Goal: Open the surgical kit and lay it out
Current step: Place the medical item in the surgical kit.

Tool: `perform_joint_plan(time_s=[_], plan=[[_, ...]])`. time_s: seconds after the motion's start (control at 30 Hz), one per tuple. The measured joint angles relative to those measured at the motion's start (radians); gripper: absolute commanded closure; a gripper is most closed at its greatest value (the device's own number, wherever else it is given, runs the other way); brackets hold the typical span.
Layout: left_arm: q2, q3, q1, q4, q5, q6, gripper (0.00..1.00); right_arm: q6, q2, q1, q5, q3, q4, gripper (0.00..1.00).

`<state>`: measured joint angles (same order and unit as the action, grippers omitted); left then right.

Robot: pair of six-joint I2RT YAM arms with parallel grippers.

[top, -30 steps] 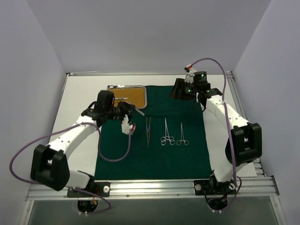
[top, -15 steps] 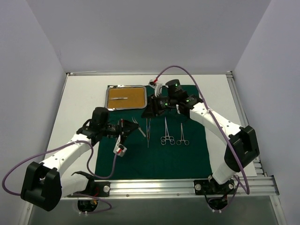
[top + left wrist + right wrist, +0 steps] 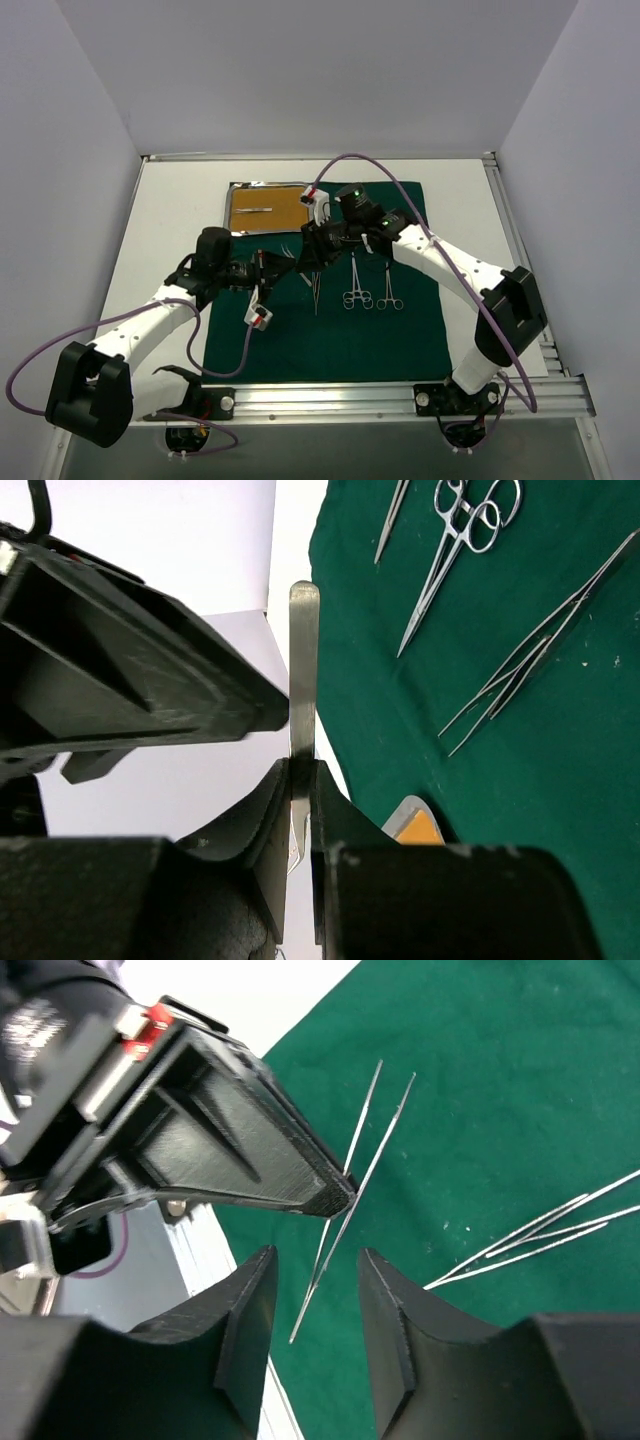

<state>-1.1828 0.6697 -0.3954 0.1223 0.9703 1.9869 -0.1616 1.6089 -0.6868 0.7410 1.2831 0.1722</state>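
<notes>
left gripper (image 3: 300,780) clamped on tweezers (image 3: 303,660) | right gripper (image 3: 315,1260) apart, tweezers' free end between its fingers

One cloth (image 3: 330,340), one tray (image 3: 236,196), two clamps (image 3: 357,285) (image 3: 389,287), two tweezers (image 3: 316,287) (image 3: 303,680), one thin tool (image 3: 256,210)

I can read no text, number or brand in any view. A small white and red tag (image 3: 259,317) shows left of the middle in the top view, and a second such tag (image 3: 313,192) shows above the middle; both are too small to read
</notes>
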Motion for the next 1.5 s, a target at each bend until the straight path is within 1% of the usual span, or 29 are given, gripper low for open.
perform_joint_plan(time_s=[0.27,0.33,0.37,0.43,0.47,0.57,0.63,0.67,0.7,0.73,0.77,0.9,1.0,1.1,1.17,1.23,1.3,1.4,1.5], plan=[[-0.001,0.0,0.0,-0.002,-0.026,0.0,0.98,0.004,0.042,-0.032,-0.069,0.011,0.032,0.69],[-0.001,0.0,0.0,-0.006,-0.03,0.0,0.98,0.004,0.046,-0.038,-0.08,0.015,0.035,0.74],[-0.002,0.0,0.0,-0.009,-0.032,0.0,0.98,0.003,0.048,-0.041,-0.085,0.019,0.034,0.81],[-0.005,0.0,0.0,-0.013,-0.033,0.0,0.98,0.0,0.056,-0.046,-0.096,0.029,0.032,0.87],[-0.007,0.0,0.0,-0.015,-0.035,0.0,0.98,-0.003,0.059,-0.048,-0.103,0.03,0.028,0.93],[-0.011,0.0,0.0,-0.015,-0.038,0.001,0.98,-0.014,0.061,-0.053,-0.136,0.03,0.03,1.0],[-0.015,0.0,0.0,-0.018,-0.047,0.001,0.97,-0.021,0.063,-0.054,-0.151,0.03,0.026,1.0],[-0.019,0.0,0.0,-0.022,-0.051,0.001,0.93,-0.025,0.065,-0.055,-0.158,0.03,0.025,1.0],[-0.024,0.0,0.0,-0.027,-0.058,0.001,0.56,-0.029,0.068,-0.055,-0.167,0.03,0.023,1.0],[-0.03,0.0,0.0,-0.036,-0.065,0.005,0.3,-0.035,0.07,-0.056,-0.178,0.03,0.019,1.0],[-0.037,-0.003,0.0,-0.059,-0.073,0.008,0.06,-0.043,0.072,-0.056,-0.192,0.03,0.018,1.0],[-0.058,-0.04,0.0,-0.191,-0.135,0.008,0.06,-0.076,0.073,-0.056,-0.25,0.03,0.012,1.0],[-0.053,-0.069,0.002,-0.27,-0.212,0.008,0.06,-0.113,0.073,-0.056,-0.304,0.026,0.003,1.0],[0.002,-0.083,0.002,-0.292,-0.301,0.005,0.06,-0.164,0.073,-0.057,-0.376,0.01,-0.012,1.0],[0.074,-0.082,0.002,-0.273,-0.383,-0.056,0.06,-0.208,0.073,-0.061,-0.43,-0.004,-0.018,1.0],[0.157,-0.062,0.001,-0.204,-0.47,-0.155,0.06,-0.256,0.074,-0.074,-0.494,-0.008,-0.018,1.0],[0.227,-0.013,0.0,-0.098,-0.578,-0.298,0.06,-0.301,0.077,-0.099,-0.56,-0.008,-0.021,1.0],[0.283,0.055,0.0,0.052,-0.716,-0.519,0.06,-0.367,0.106,-0.161,-0.655,0.006,-0.019,1.0],[0.305,0.095,0.001,0.202,-0.84,-0.755,0.06,-0.423,0.168,-0.23,-0.74,0.048,-0.003,1.0]])
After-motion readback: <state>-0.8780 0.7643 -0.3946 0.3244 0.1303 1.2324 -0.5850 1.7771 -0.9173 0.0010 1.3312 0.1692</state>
